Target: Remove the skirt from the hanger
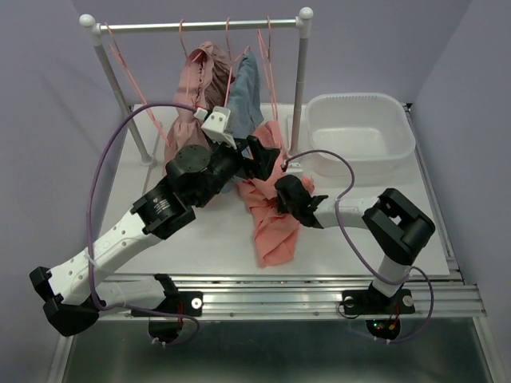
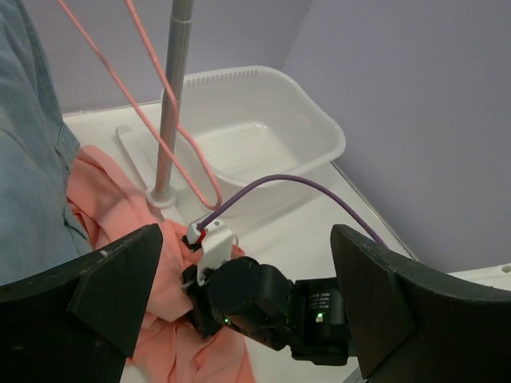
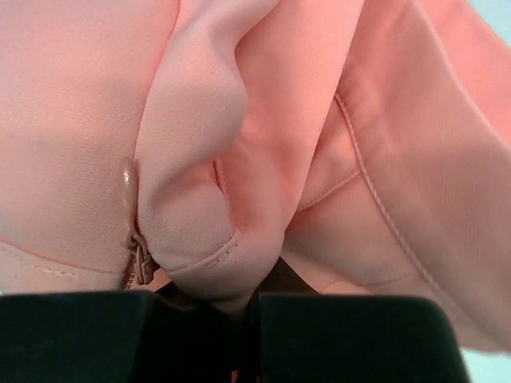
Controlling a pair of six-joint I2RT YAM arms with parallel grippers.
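The salmon skirt (image 1: 271, 219) lies crumpled on the table below the rack, and it also shows in the left wrist view (image 2: 112, 199). My right gripper (image 1: 281, 191) is shut on a fold of the skirt (image 3: 239, 120) next to its zipper, and the cloth is pinched at the fingers (image 3: 160, 335). A pink wire hanger (image 2: 172, 136) hangs from the rail, its lower loop just above the skirt; I cannot tell if they touch. My left gripper (image 2: 243, 239) is open and empty, held above the right gripper (image 2: 192, 271) and the skirt, just behind them in the top view (image 1: 263, 155).
A white clothes rack (image 1: 200, 25) stands at the back with several pink hangers, a pink garment (image 1: 200, 88) and a blue garment (image 1: 246, 96). Its right post (image 2: 172, 96) is close to the hanger. A white basin (image 1: 359, 132) sits at the back right.
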